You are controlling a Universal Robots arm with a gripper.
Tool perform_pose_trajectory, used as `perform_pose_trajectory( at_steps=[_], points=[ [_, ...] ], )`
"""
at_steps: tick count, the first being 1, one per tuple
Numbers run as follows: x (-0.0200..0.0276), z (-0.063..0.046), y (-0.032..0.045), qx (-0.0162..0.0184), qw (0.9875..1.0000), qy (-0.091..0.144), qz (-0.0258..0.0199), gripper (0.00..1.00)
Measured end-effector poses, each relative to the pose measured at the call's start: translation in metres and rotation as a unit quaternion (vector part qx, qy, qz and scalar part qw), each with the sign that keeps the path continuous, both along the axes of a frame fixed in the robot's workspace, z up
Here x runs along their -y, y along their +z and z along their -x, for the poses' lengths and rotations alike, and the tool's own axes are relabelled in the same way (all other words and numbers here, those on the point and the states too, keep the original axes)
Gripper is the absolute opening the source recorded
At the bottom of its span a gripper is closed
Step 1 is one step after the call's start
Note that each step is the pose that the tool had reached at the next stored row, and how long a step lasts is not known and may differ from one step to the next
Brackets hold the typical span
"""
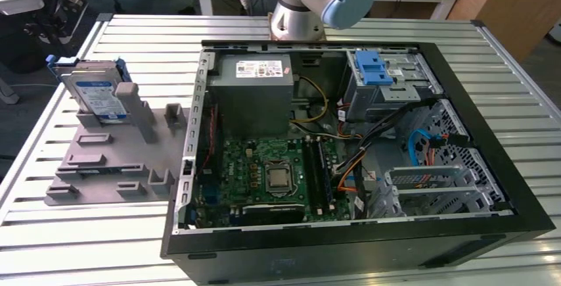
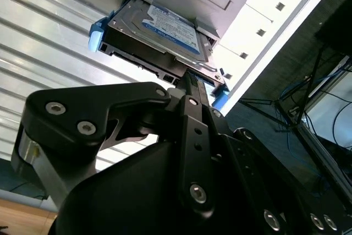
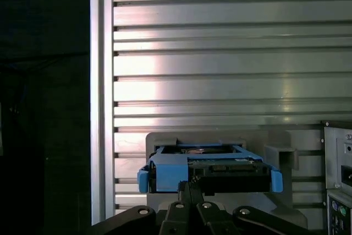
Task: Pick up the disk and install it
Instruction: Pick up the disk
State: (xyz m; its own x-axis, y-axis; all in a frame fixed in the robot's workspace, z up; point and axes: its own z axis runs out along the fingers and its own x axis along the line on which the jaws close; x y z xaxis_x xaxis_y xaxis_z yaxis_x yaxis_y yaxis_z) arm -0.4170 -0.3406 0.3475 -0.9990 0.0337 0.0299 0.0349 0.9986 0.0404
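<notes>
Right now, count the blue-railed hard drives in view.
1. The disk stands in the grey holder at the exterior view's left, outside the computer case. More may hide inside it.

In the exterior view the arm point(image 1: 296, 11) stands upright at the far edge, with a blue-capped joint point(image 1: 348, 2) jutting toward the exterior view's right. In both wrist views the gripper point(image 3: 190, 186) point(image 2: 190, 78) has its black fingers point(image 2: 198, 130) pressed together, and the linkage bars point(image 2: 82, 115) splay outward behind them.
</notes>
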Motion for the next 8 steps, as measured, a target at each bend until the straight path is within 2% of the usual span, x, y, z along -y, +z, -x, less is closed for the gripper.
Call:
perform_pose_trajectory(
  at_steps=[4, 8],
  points=[
    [0.0, 0.0005, -0.0002, 0.0, 0.9998, 0.019, 0.0, 0.11],
    [0.0, 0.0004, -0.0006, 0.0001, 0.9985, 0.055, 0.0, 0.11]
  ],
)
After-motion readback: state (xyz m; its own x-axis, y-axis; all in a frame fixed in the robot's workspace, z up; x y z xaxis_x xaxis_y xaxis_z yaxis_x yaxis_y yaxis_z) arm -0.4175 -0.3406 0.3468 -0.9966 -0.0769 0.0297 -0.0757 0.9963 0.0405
